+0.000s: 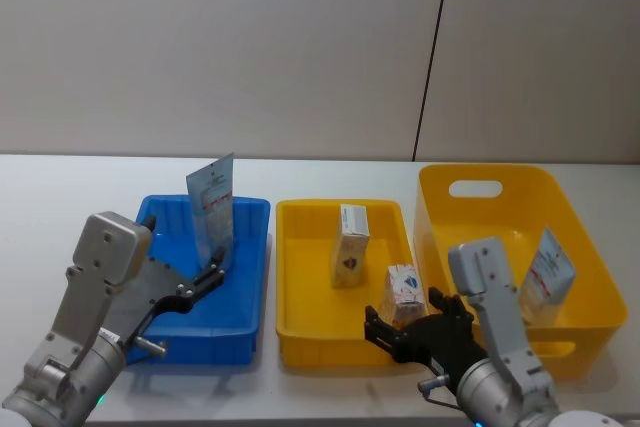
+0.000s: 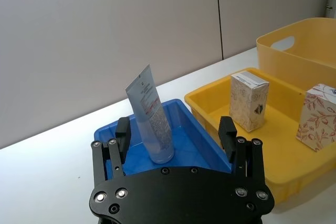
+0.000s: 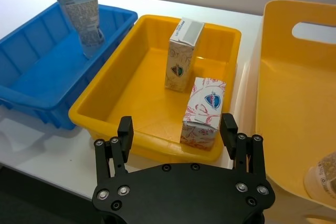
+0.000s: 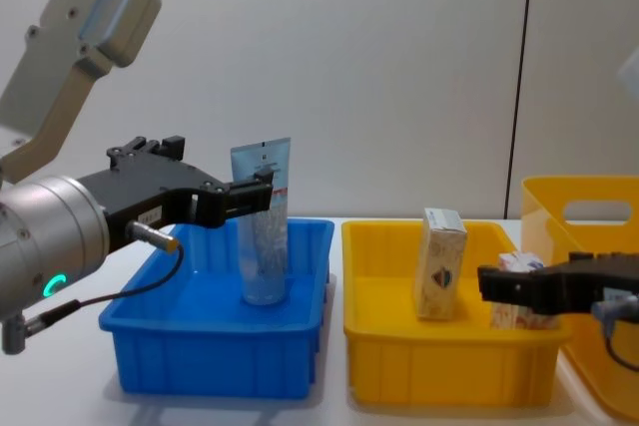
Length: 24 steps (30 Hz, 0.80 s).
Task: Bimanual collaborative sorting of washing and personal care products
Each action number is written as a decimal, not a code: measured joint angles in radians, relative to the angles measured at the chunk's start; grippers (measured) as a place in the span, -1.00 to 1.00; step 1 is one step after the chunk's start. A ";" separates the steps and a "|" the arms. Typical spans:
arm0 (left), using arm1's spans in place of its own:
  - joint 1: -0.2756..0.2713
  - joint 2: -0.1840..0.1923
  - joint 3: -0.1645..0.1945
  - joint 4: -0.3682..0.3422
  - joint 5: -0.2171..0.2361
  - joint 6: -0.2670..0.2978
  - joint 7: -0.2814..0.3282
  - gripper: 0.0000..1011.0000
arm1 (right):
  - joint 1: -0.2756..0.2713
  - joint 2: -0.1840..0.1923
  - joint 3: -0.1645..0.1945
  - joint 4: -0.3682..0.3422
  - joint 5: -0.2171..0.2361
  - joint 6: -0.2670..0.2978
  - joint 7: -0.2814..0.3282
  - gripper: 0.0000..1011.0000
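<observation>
In the head view, the left tool (image 1: 208, 279) is hanging spread over the blue bin (image 1: 220, 347), with a pale-blue tube (image 1: 212, 209) standing upright just beyond its fingertips. The right tool (image 1: 398, 332), also spread, is hovering at the yellow tray (image 1: 320, 352), a red-patterned box (image 1: 403, 292) just ahead of it. In the left wrist view, the tube is standing between the wide-apart fingers, clear of both. In the right wrist view, the red-patterned box is sitting between the parted fingers, a second box (image 3: 181, 56) just past it.
</observation>
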 joint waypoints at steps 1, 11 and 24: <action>0.000 0.000 0.000 0.000 0.000 0.000 0.000 0.98 | 0.001 -0.003 -0.001 0.004 -0.002 0.001 -0.003 0.98; 0.000 0.000 0.000 0.000 0.000 0.000 0.000 0.98 | 0.007 -0.038 -0.008 0.031 -0.035 -0.014 -0.045 0.98; 0.000 0.000 0.000 0.000 0.000 0.000 0.000 0.98 | 0.005 -0.064 0.001 0.046 -0.060 -0.029 -0.079 0.98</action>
